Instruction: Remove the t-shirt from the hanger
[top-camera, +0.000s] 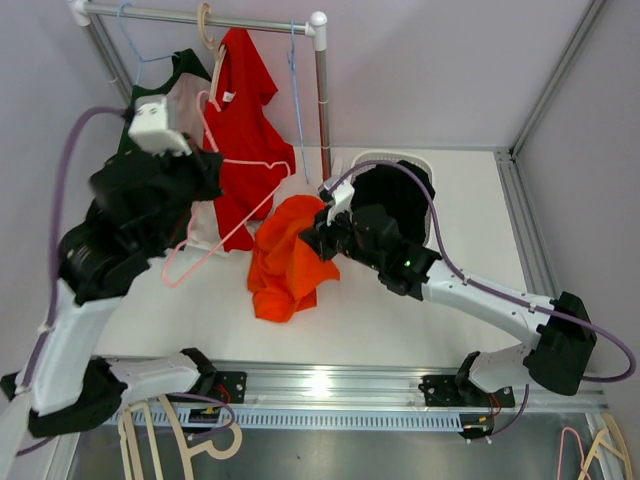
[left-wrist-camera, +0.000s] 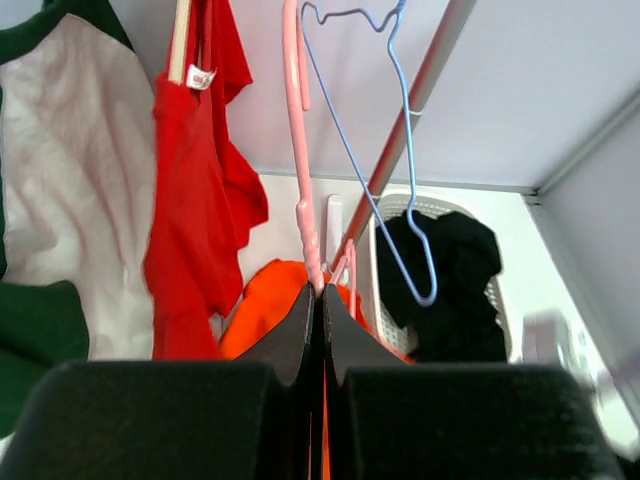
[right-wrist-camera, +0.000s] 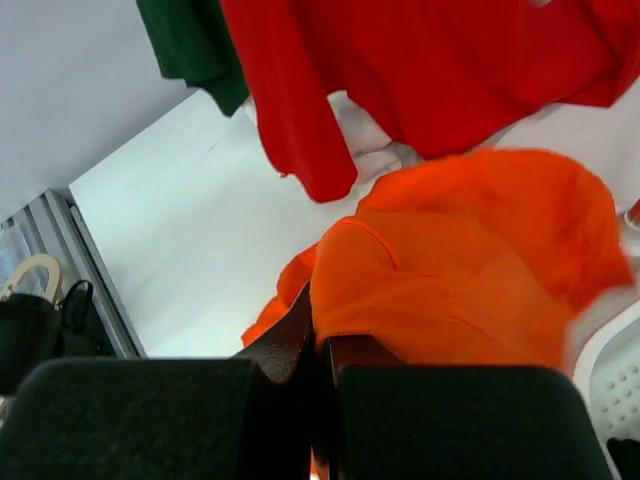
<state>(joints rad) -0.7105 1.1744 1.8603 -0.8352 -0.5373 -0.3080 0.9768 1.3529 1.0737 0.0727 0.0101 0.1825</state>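
Fabric of the crumpled orange t-shirt (right-wrist-camera: 470, 270) is pinched in the right gripper (right-wrist-camera: 318, 300); left gripper (left-wrist-camera: 318, 292) clamps a pink plastic hanger (left-wrist-camera: 292, 120) at its fingertips.

A white table (top-camera: 450, 200) stands inside a small booth closed in by pale lilac-grey walls (top-camera: 430, 60). Toward the far left rises a clothes rail (top-camera: 250, 20), its metal bar joined by a white corner piece (top-camera: 317, 20) to an upright post (top-camera: 322, 100). A white perforated basket (top-camera: 395, 157) sits on the table against the back wall, just right of the post. A slanting metal strut (top-camera: 560, 75) runs up where the back and right walls meet. An aluminium rail (top-camera: 380, 385) lies along the table's near edge, showing a bright patch of reflected light; a grey surface (top-camera: 400, 455) shows below it.
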